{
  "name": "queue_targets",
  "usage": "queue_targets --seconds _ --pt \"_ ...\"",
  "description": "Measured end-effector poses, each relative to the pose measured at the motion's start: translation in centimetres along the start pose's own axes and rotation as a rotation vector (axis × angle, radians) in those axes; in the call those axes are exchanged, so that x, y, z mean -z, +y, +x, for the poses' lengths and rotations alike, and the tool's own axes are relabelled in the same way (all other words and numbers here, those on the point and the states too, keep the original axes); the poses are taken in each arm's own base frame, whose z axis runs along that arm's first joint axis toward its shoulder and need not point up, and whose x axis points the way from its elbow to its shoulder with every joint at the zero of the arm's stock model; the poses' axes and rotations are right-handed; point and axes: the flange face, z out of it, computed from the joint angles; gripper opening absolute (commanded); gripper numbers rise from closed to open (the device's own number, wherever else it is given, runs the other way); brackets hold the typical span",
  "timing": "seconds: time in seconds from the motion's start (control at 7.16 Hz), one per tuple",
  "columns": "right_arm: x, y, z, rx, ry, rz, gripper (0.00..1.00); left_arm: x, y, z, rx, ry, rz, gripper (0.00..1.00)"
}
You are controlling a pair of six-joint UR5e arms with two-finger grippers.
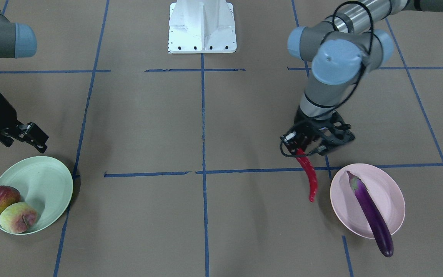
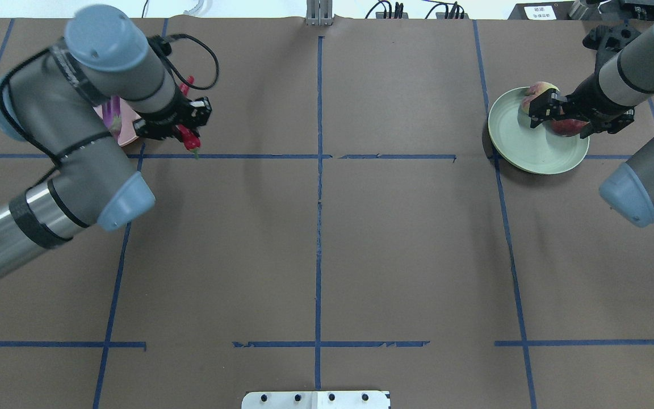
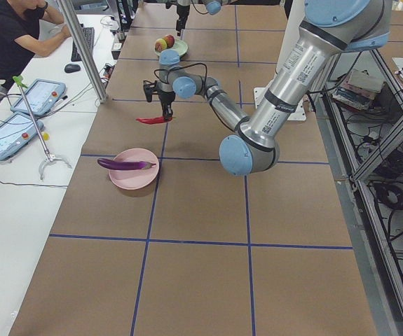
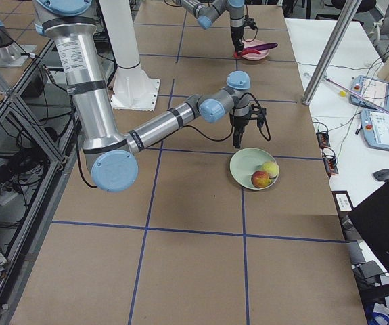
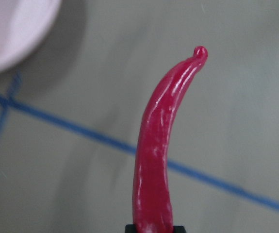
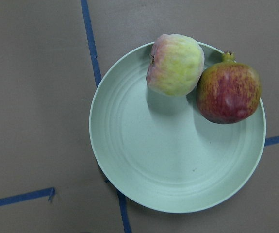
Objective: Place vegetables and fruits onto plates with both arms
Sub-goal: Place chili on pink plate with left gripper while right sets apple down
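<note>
My left gripper (image 1: 302, 148) is shut on the stem end of the red chili pepper (image 1: 308, 175), which hangs in the air just beside the pale pink plate (image 1: 388, 192). The left wrist view shows the chili (image 5: 158, 160) over the brown table, with the pink plate's rim (image 5: 13, 29) at the top left. The purple eggplant (image 1: 371, 213) lies across the pink plate, its tip over the rim. The peach (image 1: 17, 217) and the pomegranate (image 1: 0, 198) sit touching on the mint green plate (image 1: 44, 181). My right gripper (image 1: 33, 138) is open and empty, above that plate's edge.
The white robot base (image 1: 202, 27) stands at the middle of the table's robot side. Blue tape lines cross the brown table. A seated person (image 3: 12, 35) and tablets (image 3: 36, 98) are at a side desk beyond the table.
</note>
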Motion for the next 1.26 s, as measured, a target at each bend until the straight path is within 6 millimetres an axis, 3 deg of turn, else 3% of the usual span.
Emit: queue_targets --seconds 0.14,0.28,0.42,0.56,0.98,1.26 --pt "1.2 1.0 0.1 -0.006 -0.006 -0.005 1.0 -1.5 -3.7 -2.3 0.014 -0.037 0.014 0.03" --pt "2.1 1.7 0.0 -0.02 -0.016 -0.009 1.0 -4.2 -5.9 -3.9 0.0 -0.055 0.017 0.42" --pt "2.7 2.1 -0.3 -0.038 -0.029 -0.012 1.0 -6.5 -7.1 -4.9 -0.018 -0.055 0.02 0.87" --pt "3.0 2.3 -0.4 -0.049 -0.037 -0.016 1.0 -7.7 -7.6 -5.4 -0.042 -0.053 0.02 1.0" --pt "3.3 2.7 -0.3 -0.056 -0.044 -0.024 1.0 -7.6 -9.4 -8.0 -0.105 -0.055 0.019 1.0" --pt "4.0 3.1 2.7 -0.056 -0.048 -0.044 1.0 -4.7 -11.0 -13.2 -0.132 0.0 -0.049 1.0"
